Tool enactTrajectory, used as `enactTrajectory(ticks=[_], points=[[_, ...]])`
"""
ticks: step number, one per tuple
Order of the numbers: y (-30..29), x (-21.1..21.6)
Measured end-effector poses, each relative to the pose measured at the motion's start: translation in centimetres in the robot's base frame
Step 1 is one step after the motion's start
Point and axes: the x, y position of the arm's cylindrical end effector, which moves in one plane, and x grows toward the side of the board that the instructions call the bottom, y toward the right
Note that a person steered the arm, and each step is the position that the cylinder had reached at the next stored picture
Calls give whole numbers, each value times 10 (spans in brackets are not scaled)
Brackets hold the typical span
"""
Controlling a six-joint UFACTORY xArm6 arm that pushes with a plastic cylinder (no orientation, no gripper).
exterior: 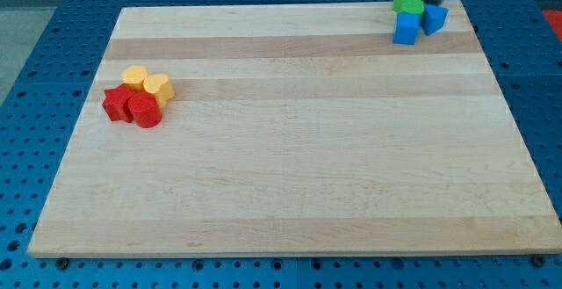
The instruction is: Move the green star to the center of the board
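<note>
The green star point(407, 0) sits near the top right corner of the wooden board point(290, 148). It touches a green block just below it, which stands between it and two blue blocks. My dark rod comes down at the view's top edge, and my tip point(435, 3) is just to the right of the green star, above the right blue block.
At the board's left side is a cluster: a yellow block point(134, 77), a yellow heart point(158, 88), a red block point(116, 103) and a red cylinder point(145, 111). A blue perforated table point(35, 78) surrounds the board.
</note>
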Motion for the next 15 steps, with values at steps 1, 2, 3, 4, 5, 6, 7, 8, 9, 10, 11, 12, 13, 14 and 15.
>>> enactTrajectory(ticks=[1,2,3,4,5,6,7,8,9,10,11,12,13,14,15], points=[[-35,0],[-50,0],[-53,0],[-69,4],[-102,12],[-128,4],[-143,2],[-157,5],[-169,5],[-171,4],[-172,0],[-175,1],[-180,2],[-183,2],[-183,1]])
